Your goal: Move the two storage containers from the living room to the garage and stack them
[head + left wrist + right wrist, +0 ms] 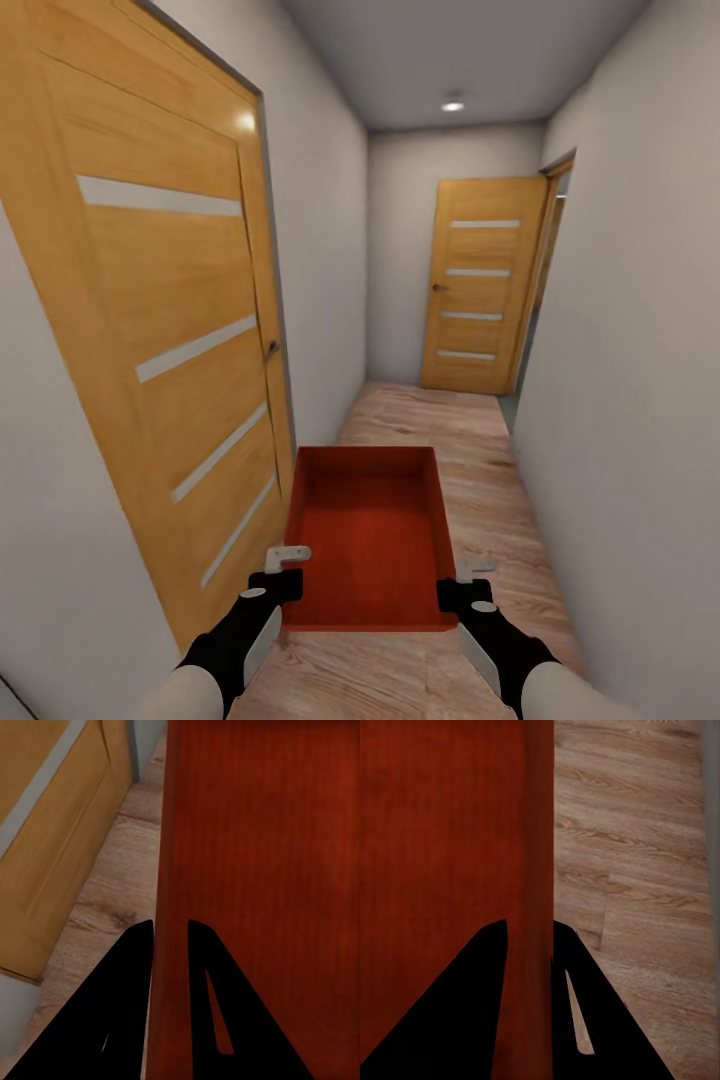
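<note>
A red-orange storage container (pixel 365 540) hangs in front of me above light wood-plank flooring, in a narrow hallway. My left gripper (pixel 285 572) is shut on its left side wall, and my right gripper (pixel 462 582) is shut on its right side wall. In the left wrist view, the left gripper (pixel 170 924) straddles the thin wall of the container (pixel 262 870), one finger inside and one outside. The right wrist view shows the right gripper (pixel 529 922) clamped the same way on the container (pixel 442 832). The bin's inside looks bare. The second container is out of view, as is the garage.
A shut wooden door (pixel 170 330) lines the left wall close by. Another wooden door (pixel 480 285) stands at the corridor's far end, with an open doorway (pixel 553 262) beside it on the right. Grey walls hem both sides; plank floor (pixel 480 470) runs ahead.
</note>
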Robot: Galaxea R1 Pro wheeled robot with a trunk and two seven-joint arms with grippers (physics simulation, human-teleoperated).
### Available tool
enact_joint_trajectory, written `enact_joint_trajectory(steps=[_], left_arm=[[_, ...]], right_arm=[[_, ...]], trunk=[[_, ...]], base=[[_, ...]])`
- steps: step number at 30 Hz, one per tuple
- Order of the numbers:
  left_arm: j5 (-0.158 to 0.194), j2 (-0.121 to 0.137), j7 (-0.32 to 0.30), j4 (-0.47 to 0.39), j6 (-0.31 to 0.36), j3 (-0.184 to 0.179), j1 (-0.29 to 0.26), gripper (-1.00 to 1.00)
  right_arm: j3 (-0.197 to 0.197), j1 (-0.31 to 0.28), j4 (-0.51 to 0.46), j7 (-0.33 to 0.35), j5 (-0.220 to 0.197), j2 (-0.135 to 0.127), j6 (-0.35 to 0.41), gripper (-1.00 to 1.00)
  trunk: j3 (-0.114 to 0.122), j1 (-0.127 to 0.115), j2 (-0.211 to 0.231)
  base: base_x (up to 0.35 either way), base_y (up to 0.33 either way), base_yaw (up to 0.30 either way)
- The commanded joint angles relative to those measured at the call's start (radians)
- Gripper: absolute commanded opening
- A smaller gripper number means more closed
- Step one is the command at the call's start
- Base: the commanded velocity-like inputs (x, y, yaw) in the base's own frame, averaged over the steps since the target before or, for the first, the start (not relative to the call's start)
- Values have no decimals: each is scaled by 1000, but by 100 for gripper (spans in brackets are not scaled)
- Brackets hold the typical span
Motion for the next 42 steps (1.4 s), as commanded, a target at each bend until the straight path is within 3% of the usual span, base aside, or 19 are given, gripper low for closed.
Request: enact_joint_trajectory(steps=[1, 42], left_arm=[[-16, 5, 58, -5, 7, 37, 0, -100], [-16, 5, 67, -5, 7, 37, 0, -100]], right_arm=[[-8, 0, -1, 0, -20, -1, 0, -100], [-7, 0, -1, 1, -20, 0, 3, -100]], trunk=[[0, 1, -1], [0, 1, -1]], base=[[323, 78, 0], [320, 50, -205]])
